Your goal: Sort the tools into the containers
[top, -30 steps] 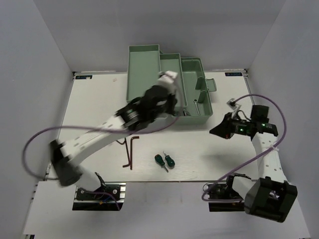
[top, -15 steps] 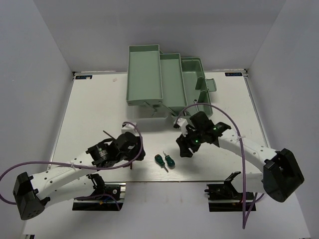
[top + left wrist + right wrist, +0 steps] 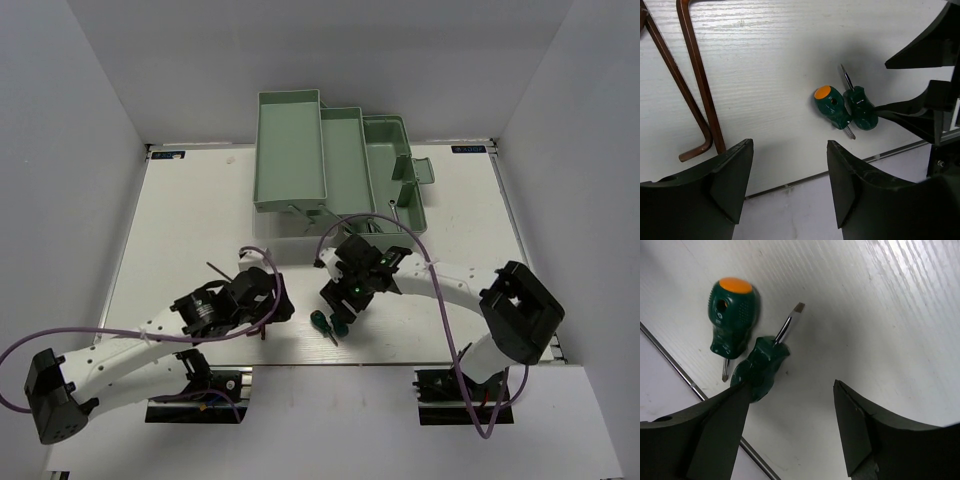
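Observation:
Two stubby green-handled screwdrivers lie side by side near the table's front edge, one with an orange cap [image 3: 732, 320], the other [image 3: 762, 367] pointing the opposite way. My right gripper [image 3: 790, 430] hangs open just over them, its left fingertip [image 3: 735, 395] at the second handle. Both screwdrivers [image 3: 832, 107] show in the left wrist view too. My left gripper [image 3: 790, 185] is open and empty, a little left of them. Two dark L-shaped hex keys [image 3: 695, 75] lie by my left gripper [image 3: 270, 305]. The mint-green toolbox trays [image 3: 290, 150] stand at the back.
The table's front metal rim [image 3: 670, 360] runs right beside the screwdrivers. The two grippers are close together, with my right gripper [image 3: 342, 298] just right of the left one. A purple cable [image 3: 370, 215] arcs over the right arm.
Both arms have swung down to the front of the table, the left from over the toolbox, the right from the far right. Both grippers have opened.

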{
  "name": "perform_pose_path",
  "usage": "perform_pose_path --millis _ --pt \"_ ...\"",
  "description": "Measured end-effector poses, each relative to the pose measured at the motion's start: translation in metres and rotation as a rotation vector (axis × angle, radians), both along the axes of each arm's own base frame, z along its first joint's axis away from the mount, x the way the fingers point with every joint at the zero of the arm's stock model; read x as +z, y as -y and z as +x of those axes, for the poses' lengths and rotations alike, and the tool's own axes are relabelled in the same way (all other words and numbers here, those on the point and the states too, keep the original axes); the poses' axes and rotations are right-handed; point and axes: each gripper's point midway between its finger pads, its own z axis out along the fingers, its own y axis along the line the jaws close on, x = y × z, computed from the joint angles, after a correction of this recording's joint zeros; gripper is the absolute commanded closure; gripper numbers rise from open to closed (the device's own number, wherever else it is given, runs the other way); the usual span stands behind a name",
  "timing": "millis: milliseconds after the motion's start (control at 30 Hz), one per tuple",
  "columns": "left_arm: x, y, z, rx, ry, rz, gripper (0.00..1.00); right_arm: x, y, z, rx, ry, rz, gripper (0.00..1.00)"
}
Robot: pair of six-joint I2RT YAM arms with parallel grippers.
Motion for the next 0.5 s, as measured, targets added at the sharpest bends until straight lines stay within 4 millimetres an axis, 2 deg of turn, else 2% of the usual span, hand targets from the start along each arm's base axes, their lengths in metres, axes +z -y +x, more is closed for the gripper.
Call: perform_pose_path --millis 233,500 --pt "0.005 -0.009 -0.008 0.021 0.013 -0.057 0.29 0.000 -0.013 -0.006 0.025 -0.008 -0.002 0.27" --pt "-0.005 -0.014 -0.014 0.019 -0.014 -0.044 0.29 -0.010 -0.012 -0.019 0.052 -0.026 -0.051 0.30"
